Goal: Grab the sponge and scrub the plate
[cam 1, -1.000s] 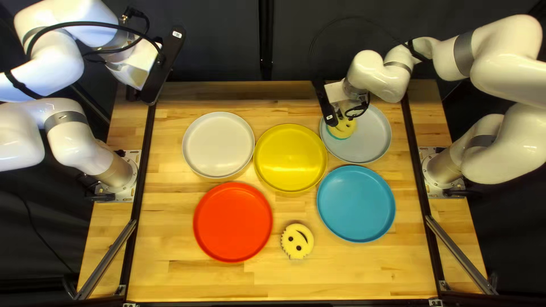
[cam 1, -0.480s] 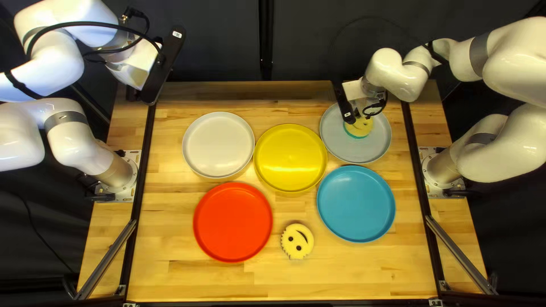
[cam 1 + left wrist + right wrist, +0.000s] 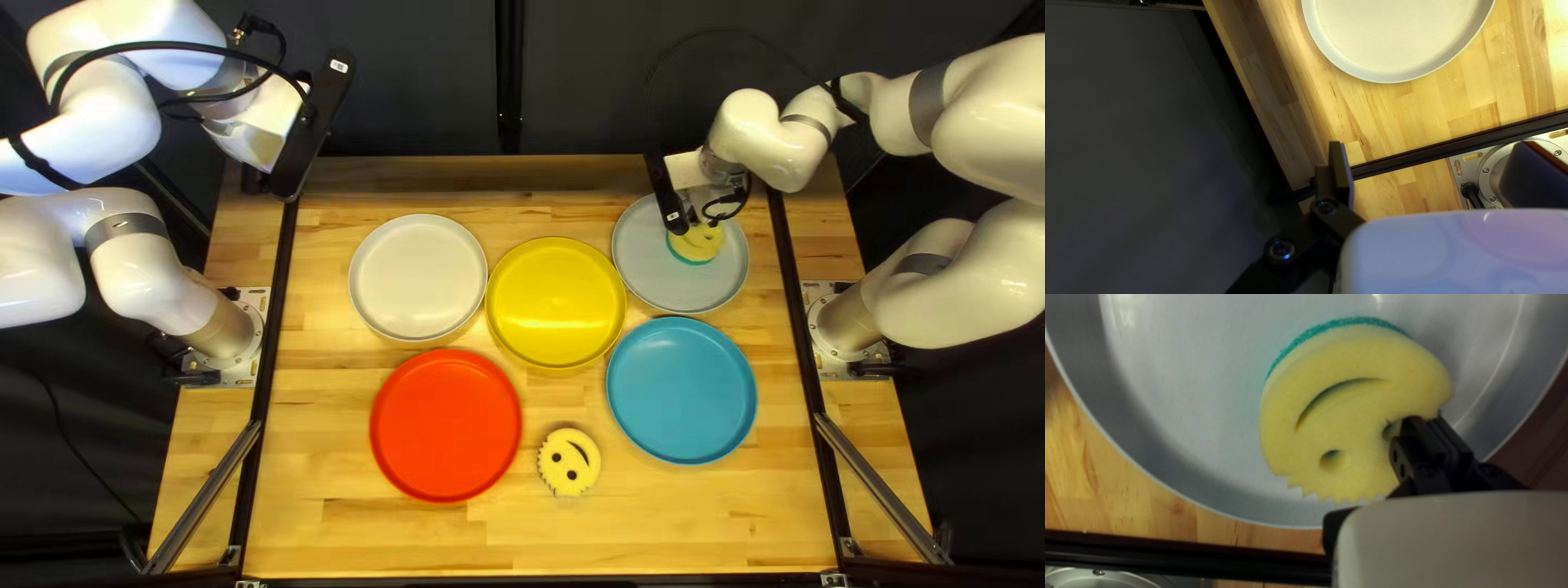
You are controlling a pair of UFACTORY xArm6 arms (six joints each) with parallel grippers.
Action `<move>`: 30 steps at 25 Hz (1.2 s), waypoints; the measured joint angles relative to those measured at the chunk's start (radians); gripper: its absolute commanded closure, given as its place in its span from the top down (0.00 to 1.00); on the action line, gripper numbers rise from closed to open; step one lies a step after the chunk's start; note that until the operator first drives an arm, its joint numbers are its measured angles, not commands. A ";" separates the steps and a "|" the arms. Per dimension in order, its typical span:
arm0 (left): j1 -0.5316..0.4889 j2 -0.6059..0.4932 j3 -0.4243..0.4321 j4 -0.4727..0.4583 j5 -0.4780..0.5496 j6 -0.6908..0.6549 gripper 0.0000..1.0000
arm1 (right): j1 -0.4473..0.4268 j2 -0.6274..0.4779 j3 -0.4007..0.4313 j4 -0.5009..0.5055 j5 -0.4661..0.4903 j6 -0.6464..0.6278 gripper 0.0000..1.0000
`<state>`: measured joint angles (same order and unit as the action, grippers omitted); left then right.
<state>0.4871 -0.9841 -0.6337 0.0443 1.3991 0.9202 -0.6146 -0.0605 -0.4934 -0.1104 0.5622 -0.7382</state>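
Far right of the top left view: my right gripper (image 3: pixel 713 223) over the grey plate (image 3: pixel 640 267), smiley sponge (image 3: pixel 695 248) sitting in it. Left gripper (image 3: pixel 261 139) up at far left.

Left wrist view: fingers spread, nothing held; white plate (image 3: pixel 1393 38) ahead.

Right wrist view: right gripper (image 3: pixel 1432 424) clamped on sponge's edge, green side down.

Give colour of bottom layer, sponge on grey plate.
Teal green bottom layer, best seen in right wrist view.

L gripper (image 3: pixel 255 180) spread; wht plate (image 3: pixel 1396 41) on wood tbl (image 3: pixel 1399 122), blk rail (image 3: pixel 1432 153) btwn it & metal mount (image 3: pixel 1471 173).
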 measured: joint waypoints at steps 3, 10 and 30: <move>0.000 0.000 0.000 0.000 0.000 0.000 1.00 | 0.022 0.044 -0.048 0.001 -0.004 0.005 0.00; 0.000 0.000 0.000 0.000 0.000 0.000 1.00 | -0.009 0.048 -0.042 0.005 -0.014 -0.035 0.00; 0.000 0.000 0.000 0.000 0.000 0.000 1.00 | -0.097 -0.012 0.026 0.019 0.010 -0.088 0.00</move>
<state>0.4871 -0.9841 -0.6337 0.0443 1.3991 0.9202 -0.7118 -0.0721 -0.4674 -0.0915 0.5721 -0.8262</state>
